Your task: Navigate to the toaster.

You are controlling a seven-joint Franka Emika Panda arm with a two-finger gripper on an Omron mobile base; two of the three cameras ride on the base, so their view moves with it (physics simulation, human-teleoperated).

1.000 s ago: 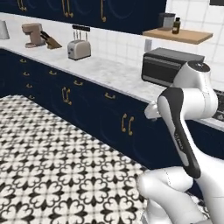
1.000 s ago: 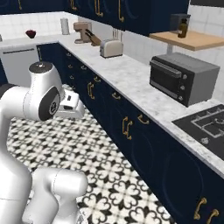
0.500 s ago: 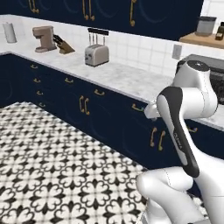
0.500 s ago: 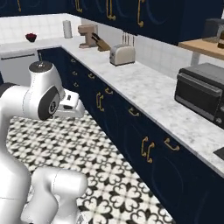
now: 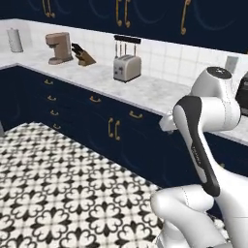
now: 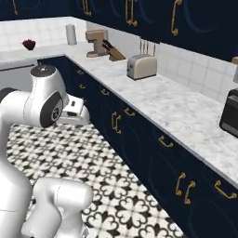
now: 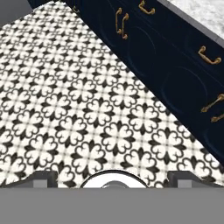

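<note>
The toaster (image 5: 127, 67) sat on the marble counter (image 5: 145, 92) against the tiled wall, just under a rack of utensils (image 5: 127, 43) – seen upper centre in left base view and at (image 6: 142, 66) in right base view. It was well apart from the arm, w/ navy cabinets (image 5: 111, 133) and brass handles between. To its left along the counter: a knife block (image 5: 84, 56), then the brown coffee machine (image 5: 59, 47), and a paper towel roll (image 5: 15, 40) in the corner. Right base view also showed a dark red bowl (image 6: 29, 44) on the far counter and the edge of a black toaster oven (image 6: 230, 113) at the right.

Gripper (image 7: 113, 176): hand view looked down at the black-and-white patterned floor (image 7: 78, 109), fingertips (image 7: 40, 177) just showing at the bottom, set wide apart – nothing between them.

No readable brands, labels or writing on any appliance; too small/blurred to tell.
</note>
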